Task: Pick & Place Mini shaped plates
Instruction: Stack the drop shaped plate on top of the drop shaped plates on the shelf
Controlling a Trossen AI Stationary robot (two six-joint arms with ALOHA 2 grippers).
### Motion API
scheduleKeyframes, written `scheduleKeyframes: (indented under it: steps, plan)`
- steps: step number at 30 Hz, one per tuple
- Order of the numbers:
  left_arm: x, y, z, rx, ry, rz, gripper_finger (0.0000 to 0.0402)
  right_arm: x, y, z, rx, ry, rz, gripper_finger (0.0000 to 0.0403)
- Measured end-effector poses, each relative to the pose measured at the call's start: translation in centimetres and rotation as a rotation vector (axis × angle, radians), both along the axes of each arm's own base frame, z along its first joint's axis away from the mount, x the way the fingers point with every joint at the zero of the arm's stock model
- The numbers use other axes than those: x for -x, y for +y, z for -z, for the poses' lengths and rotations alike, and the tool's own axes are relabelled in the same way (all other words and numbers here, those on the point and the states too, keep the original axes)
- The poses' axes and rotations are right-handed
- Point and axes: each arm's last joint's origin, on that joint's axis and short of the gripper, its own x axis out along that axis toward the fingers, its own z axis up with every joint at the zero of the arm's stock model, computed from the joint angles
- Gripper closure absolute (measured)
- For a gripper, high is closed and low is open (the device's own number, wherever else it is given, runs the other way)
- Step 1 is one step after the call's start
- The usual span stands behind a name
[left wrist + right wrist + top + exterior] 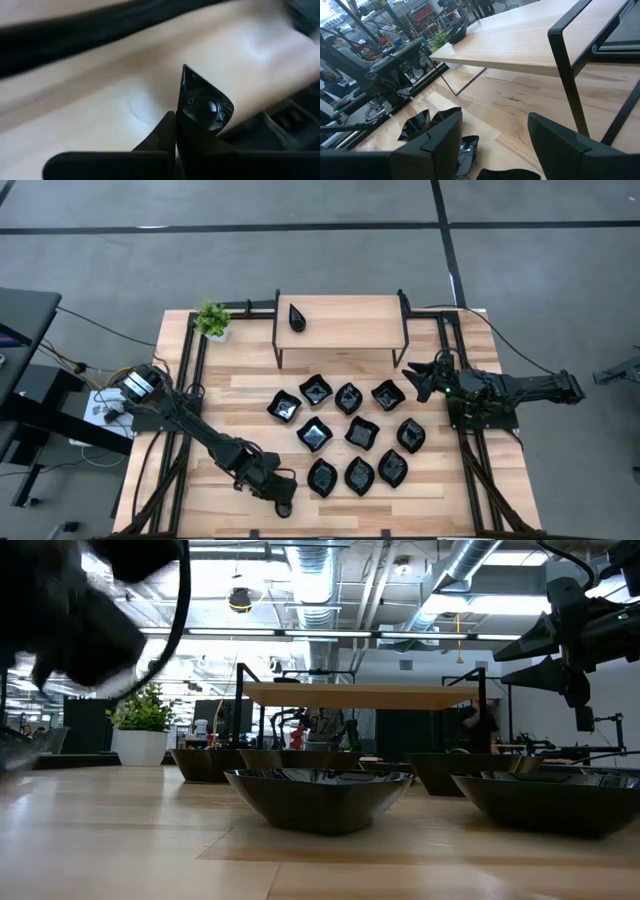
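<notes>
Several glossy black mini shaped plates (348,435) lie in rows on the wooden table's middle. One slim teardrop plate (297,317) lies on the raised wooden shelf (340,320) at the far side. Near the front edge, left of the rows, my left gripper (284,500) is shut on a pointed black plate (202,102). My right gripper (415,380) hangs open by the shelf's right end, touching nothing; the low view shows it high up (520,660). My left gripper pinches the pointed plate by its rim (181,117) between its two fingers, slanting down from above. The plate is roughly level in the hold, its pointed tip (185,67) away from the fingers. I cannot tell whether its lower part touches the table.
A small green plant (211,320) in a white pot stands at the far left corner. Black frame rails (190,380) run along the table's left and right sides. Bare wood lies left of the plate rows and along the front edge.
</notes>
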Motion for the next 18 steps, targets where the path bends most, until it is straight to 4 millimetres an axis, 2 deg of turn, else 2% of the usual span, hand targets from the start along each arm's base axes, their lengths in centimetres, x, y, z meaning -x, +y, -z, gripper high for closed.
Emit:
scheduleKeyframes:
  steps: [3, 7, 12, 18]
  plan:
    - [0.3, 0.7, -2.8, -0.015, -0.119, 0.060, 0.0398, 0.0, 0.0, 0.0, 0.000, 0.000, -0.001, 0.0182]
    - [0.7, 3.6, -7.2, -0.124, -0.313, 0.020, 0.0398, 0.0, 0.0, 0.0, 0.000, -0.001, 0.000, 0.0182]
    - [1.0, 9.5, -11.4, -0.278, -0.447, -0.085, 0.0399, 0.0, 0.0, 0.0, 0.000, 0.000, 0.000, 0.0182]
    - [1.5, 17.9, -14.5, -0.461, -0.531, -0.162, 0.0399, 0.0, 0.0, 0.0, 0.000, -0.001, 0.001, 0.0182]
